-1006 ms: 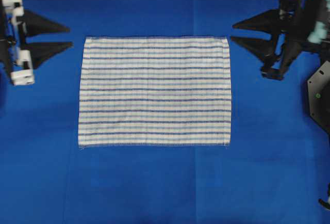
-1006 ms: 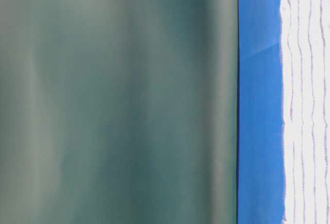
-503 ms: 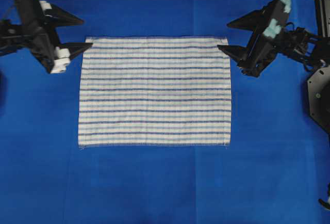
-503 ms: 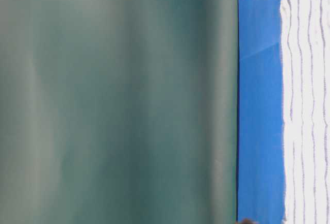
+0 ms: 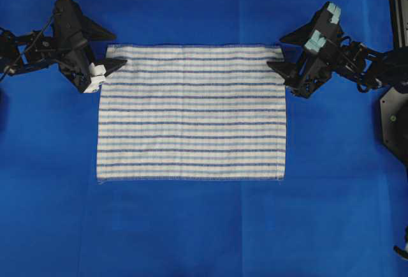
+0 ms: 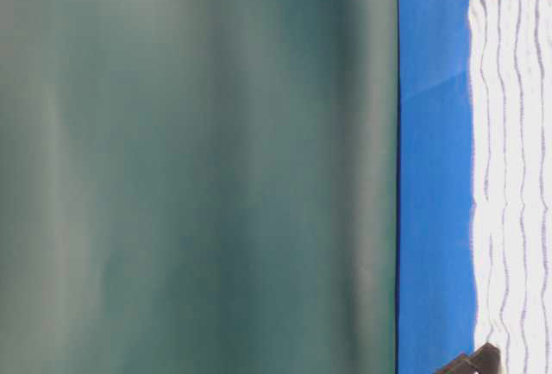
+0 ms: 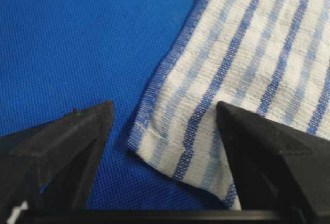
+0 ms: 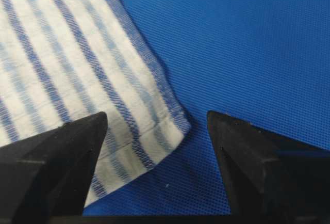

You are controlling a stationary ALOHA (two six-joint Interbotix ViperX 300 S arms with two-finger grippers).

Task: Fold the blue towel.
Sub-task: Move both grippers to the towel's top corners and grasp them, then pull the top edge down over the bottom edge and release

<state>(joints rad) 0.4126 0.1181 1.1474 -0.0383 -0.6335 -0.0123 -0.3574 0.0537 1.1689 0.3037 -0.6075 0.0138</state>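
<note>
The blue-and-white towel [image 5: 191, 112] lies flat and fully spread on the blue-covered table [image 5: 191, 226], stripes running left-right in the overhead view, all four hems visible, no fold in it. Left gripper [image 5: 115, 50] sits at the towel's top-left corner, fingers spread wide apart and holding nothing; in the left wrist view the corner of the towel [image 7: 242, 74] lies between the two dark fingers [image 7: 67, 141], one finger over bare table cover, the other over the striped cloth. Right gripper [image 5: 280, 50] sits at the top-right corner, also spread wide with nothing gripped; right wrist view shows the towel corner [image 8: 77, 79] between its fingers [image 8: 247, 152], one over cloth, one over blue cover. Contact between fingertips and cloth cannot be told. Table-level view is turned sideways, mostly a blurred green surface [image 6: 198, 167], with a towel edge [image 6: 513, 167] and dark finger tips at the frame's top and bottom.
</note>
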